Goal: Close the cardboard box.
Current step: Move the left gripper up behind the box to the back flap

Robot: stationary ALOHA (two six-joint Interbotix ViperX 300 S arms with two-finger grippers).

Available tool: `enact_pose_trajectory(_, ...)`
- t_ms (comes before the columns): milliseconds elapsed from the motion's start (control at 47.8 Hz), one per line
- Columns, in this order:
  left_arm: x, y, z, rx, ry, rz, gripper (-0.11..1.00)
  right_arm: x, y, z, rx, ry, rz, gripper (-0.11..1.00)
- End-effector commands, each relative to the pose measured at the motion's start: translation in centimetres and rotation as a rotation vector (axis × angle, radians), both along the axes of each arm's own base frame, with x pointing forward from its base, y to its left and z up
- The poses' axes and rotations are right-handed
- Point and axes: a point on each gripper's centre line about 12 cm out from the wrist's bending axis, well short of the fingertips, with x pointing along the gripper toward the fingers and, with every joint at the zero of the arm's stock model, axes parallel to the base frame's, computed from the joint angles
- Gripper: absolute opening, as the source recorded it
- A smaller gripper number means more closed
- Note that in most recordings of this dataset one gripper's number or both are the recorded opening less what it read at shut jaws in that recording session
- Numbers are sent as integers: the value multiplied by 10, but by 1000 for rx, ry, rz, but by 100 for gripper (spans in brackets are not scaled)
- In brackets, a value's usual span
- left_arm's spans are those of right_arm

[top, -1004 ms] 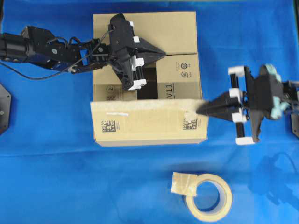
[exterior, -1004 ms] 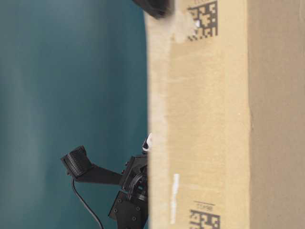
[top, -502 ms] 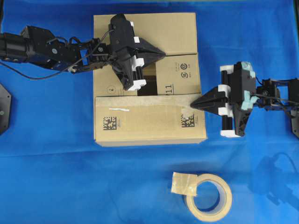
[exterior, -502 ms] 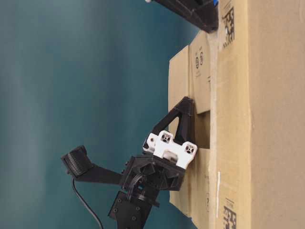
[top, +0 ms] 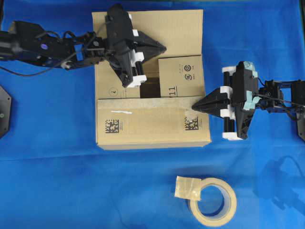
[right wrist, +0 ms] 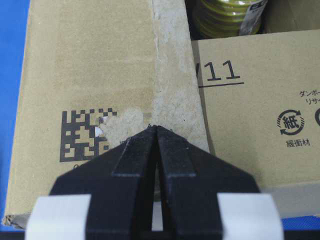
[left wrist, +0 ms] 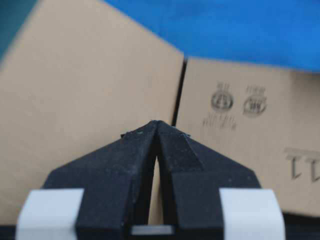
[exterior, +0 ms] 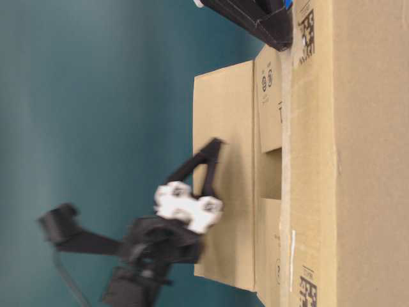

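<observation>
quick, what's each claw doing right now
Left claw: closed, holding nothing, over the box.
Right claw: closed, holding nothing, tip at the box's front flap.

Large brown corrugated cardboard box [top: 152,125]: matt paper, scuffed rough along the flap edge. Beige tape roll [top: 213,201]: smooth paper. Blue bench cover [top: 57,181]: matt cloth. Black fingers [right wrist: 142,165]: matt, grainy plastic.

Cardboard box [exterior: 332,160] fills frame right, one flap standing out to its left. Left gripper [exterior: 214,146], blurred, fingertips together, just beside that flap. Right gripper's dark tip [exterior: 281,39] touches the box's top edge.
</observation>
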Motion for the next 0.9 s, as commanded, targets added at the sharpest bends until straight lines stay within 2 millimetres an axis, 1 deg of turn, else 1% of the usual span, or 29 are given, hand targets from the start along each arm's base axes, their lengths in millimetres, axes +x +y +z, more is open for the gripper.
enact_pose_trajectory(0, -1, 2, 42, 26, -79, 5, 0, 3, 0, 5, -1, -20, -1, 0)
enact_pose_trajectory(42, -3, 7, 55, 32, -91, 15, 0, 4, 0, 5, -1, -23, -1, 0)
enact_pose_trajectory(105, -7, 16, 67, 36, -98, 37, 0, 4, 0, 6, -2, -26, -2, 0)
enact_pose_trajectory(188, -11, 34, 77, 35, -90, 80, 0, 4, 0, 6, -6, -30, 0, 0)
enact_pose_trajectory(251, -14, 51, 80, 29, -71, 120, 0, 4, 0, 6, -6, -32, 0, 0)
enact_pose_trajectory(293, -16, 67, 79, 18, -43, 156, 0, 4, 0, 6, -6, -32, 0, 0)
enact_pose_trajectory(398, -19, 97, 73, -24, 56, 220, 0, 4, 0, 7, -8, -35, 1, 0)
enact_pose_trajectory(481, -18, 112, 69, -61, 146, 243, 0, 4, 0, 7, -9, -35, 2, 0)
enact_pose_trajectory(607, -14, 124, 61, -113, 268, 255, 0, 5, -1, 7, -11, -41, 0, 0)
enact_pose_trajectory(670, -12, 128, 54, -137, 329, 256, 0, 5, -1, 7, -14, -44, 3, 0)
enact_pose_trajectory(816, -7, 130, 35, -159, 441, 234, 0, 5, -1, 8, -17, -48, 4, 0)
enact_pose_trajectory(879, -6, 128, 33, -159, 460, 224, 0, 5, 0, 8, -18, -48, 5, 0)
